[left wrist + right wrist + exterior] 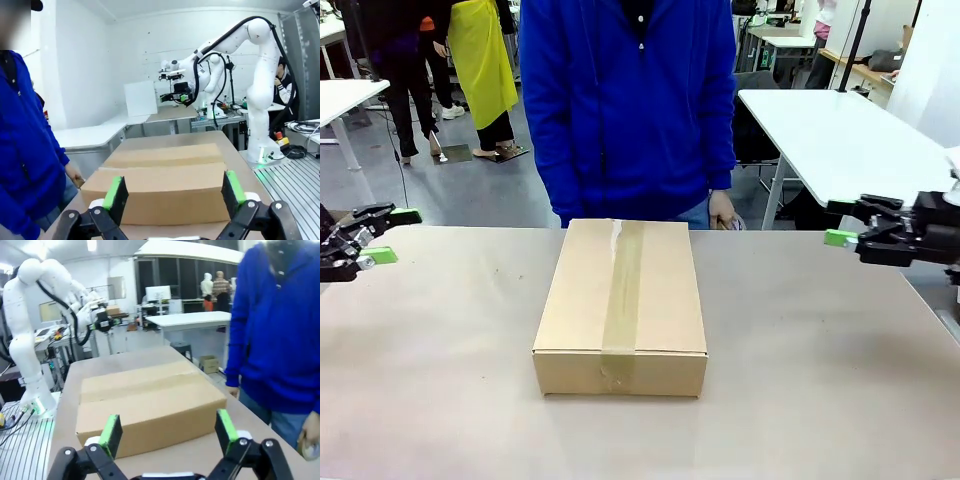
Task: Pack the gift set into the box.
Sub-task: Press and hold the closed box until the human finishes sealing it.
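Lying taped between grippers, box (pixel 621 305)

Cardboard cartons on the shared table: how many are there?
1. The large brown corrugated cardboard carton sits at the table's centre, closed and taped along its top, between the left gripper and right gripper. Its contents are hidden.

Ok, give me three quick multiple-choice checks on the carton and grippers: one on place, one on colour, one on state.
1. Where is the brown corrugated cardboard carton?
A. table middle
B. left edge
C. in the person's hands

2. What colour is the person's top?
A. red
B. blue
C. white

3. How are the carton's flaps?
A. all open
B. one raised
C. shut, taped

Answers: 1 A, it sits midway between the left gripper and right gripper. 2 B, the sleeves and front are blue. 3 C, a tape strip runs along the closed seam.
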